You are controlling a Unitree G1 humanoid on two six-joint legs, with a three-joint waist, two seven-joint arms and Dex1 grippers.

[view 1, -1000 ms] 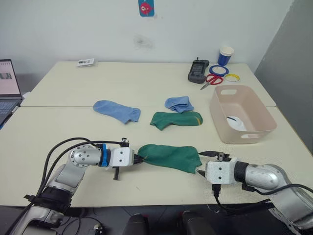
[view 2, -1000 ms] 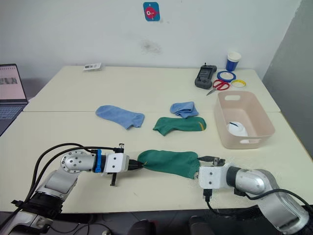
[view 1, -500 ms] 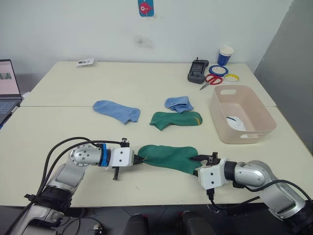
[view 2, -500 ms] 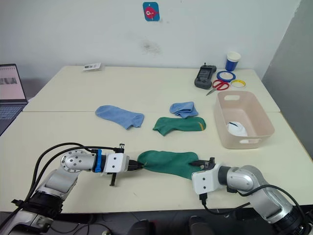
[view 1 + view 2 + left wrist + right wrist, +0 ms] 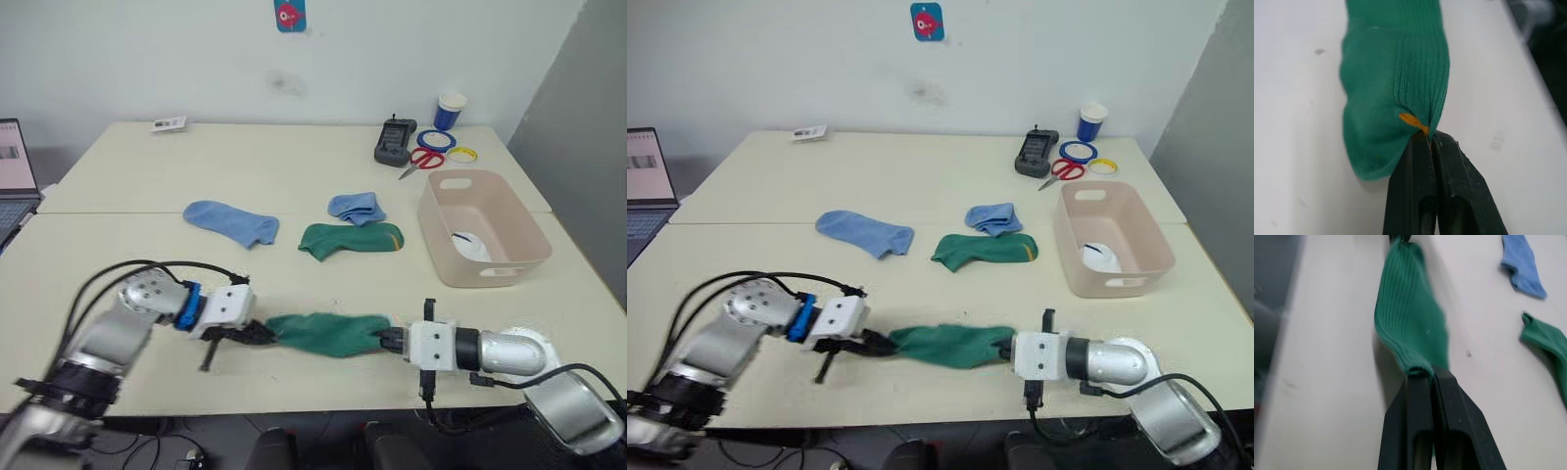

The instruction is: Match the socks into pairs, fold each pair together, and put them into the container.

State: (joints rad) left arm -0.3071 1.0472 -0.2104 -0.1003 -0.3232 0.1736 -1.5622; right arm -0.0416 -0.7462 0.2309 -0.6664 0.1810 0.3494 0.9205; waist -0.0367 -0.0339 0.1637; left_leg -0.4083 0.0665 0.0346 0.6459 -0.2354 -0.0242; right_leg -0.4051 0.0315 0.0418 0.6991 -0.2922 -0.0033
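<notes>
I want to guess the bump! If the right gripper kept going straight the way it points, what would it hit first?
Probably the left gripper. The right gripper points along the green sock both are pinching, and the left one holds its far end.

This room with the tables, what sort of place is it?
Probably an office or lab used as a test room: plain pale tables against a bare wall, a laptop at one edge, and scissors, tape rings and a handheld device beside a paper cup.

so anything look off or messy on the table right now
One light blue sock is crumpled in a heap while its mate lies flat. The near dark green sock is pulled taut between the left hand and right hand. Nothing looks spilled or damaged.
</notes>
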